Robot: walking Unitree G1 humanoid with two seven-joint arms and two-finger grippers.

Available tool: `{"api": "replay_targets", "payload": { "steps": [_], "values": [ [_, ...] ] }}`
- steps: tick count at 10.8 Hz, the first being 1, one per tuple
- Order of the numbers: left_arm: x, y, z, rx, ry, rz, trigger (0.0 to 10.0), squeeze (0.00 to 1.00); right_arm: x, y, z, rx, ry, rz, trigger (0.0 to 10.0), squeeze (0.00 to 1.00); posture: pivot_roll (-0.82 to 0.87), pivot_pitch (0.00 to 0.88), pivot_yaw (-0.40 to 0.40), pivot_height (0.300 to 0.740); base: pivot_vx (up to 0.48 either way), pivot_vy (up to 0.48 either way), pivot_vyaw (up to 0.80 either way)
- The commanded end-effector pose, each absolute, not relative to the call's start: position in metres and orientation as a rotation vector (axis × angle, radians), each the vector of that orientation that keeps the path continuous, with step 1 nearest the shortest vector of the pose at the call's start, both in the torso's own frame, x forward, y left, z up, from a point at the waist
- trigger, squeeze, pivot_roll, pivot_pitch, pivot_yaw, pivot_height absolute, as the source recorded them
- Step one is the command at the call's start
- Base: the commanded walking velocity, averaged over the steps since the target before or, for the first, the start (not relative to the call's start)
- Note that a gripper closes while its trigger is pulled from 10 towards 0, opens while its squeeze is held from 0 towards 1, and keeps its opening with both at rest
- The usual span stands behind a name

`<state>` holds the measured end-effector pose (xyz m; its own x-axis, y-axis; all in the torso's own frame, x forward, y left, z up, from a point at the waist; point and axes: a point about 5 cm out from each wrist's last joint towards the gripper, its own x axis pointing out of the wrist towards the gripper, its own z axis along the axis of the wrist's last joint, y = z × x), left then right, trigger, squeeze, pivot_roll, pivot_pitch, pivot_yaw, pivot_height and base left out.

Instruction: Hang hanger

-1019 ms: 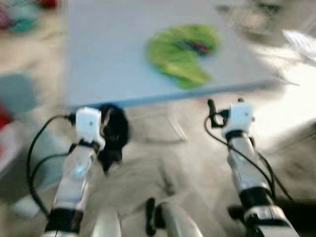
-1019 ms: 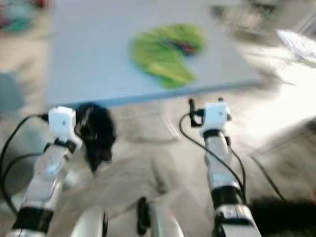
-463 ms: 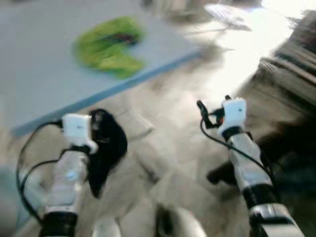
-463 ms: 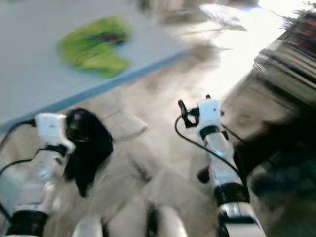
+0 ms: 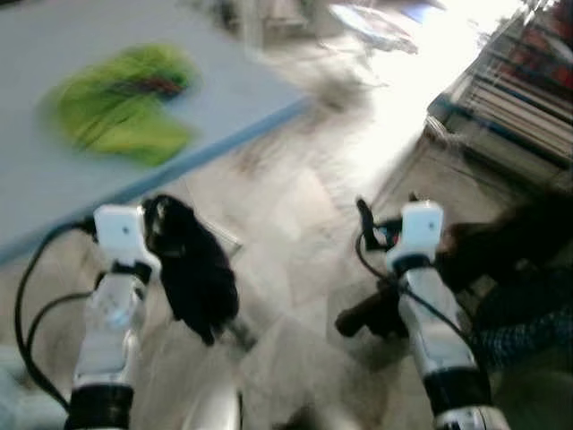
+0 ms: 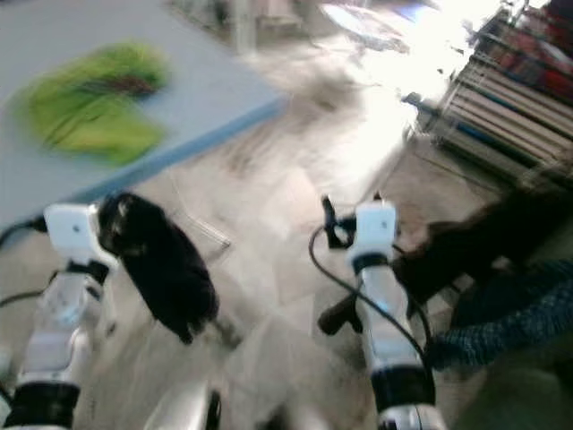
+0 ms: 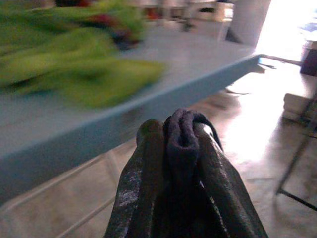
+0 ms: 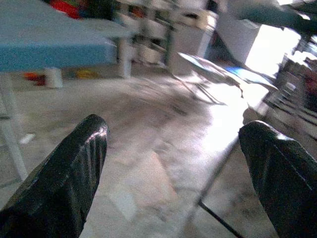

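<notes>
Far to my left lies a green garment (image 5: 121, 107) on the pale blue table (image 5: 54, 193), well apart from anything I'm handling. My left gripper (image 7: 181, 148) is pinched tight on a dark cloth (image 5: 191, 269), which hangs down from it over the tiled floor (image 5: 295, 233); in the left wrist view the fabric is bunched between the two fingers (image 7: 143, 173). A clear plastic hanger seems to lie faintly along the cloth, though the blur makes that hard to confirm. My right gripper (image 8: 173, 168) is spread wide and holds nothing. Beyond it, on my right, stands a rack with slatted shelves (image 6: 501, 116), with dark clothing (image 6: 466, 251) draped low in front.

I judge I'm in the carrying step, walking the load away from the table. Next I need a steady view to find a rail, then lift the left arm to it.
</notes>
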<state>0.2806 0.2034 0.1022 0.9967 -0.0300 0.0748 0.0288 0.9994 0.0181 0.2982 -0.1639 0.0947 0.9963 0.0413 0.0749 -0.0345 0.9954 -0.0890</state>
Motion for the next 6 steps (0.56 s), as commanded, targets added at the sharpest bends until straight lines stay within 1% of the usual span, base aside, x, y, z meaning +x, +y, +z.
{"api": "replay_targets", "payload": {
  "steps": [1,4,6],
  "values": [
    [0.286,0.19,0.108,0.011,-0.097,-0.074,10.0,0.0,0.295,-0.177,0.097,-0.097,-0.078,-0.029,10.0,0.0,0.06,0.117,-0.093,0.74,0.289,0.382,-0.8],
    [0.286,0.188,0.103,0.005,-0.071,-0.078,10.0,0.0,0.304,-0.188,0.103,-0.115,-0.083,-0.069,10.0,0.0,0.06,0.117,-0.103,0.74,0.0,0.451,-0.8],
    [0.281,0.185,0.095,-0.003,-0.027,-0.096,10.0,0.0,0.3,-0.191,0.099,-0.122,-0.073,-0.086,10.0,0.0,0.06,0.118,-0.1,0.74,0.0,0.48,-0.8]
  ]
}}
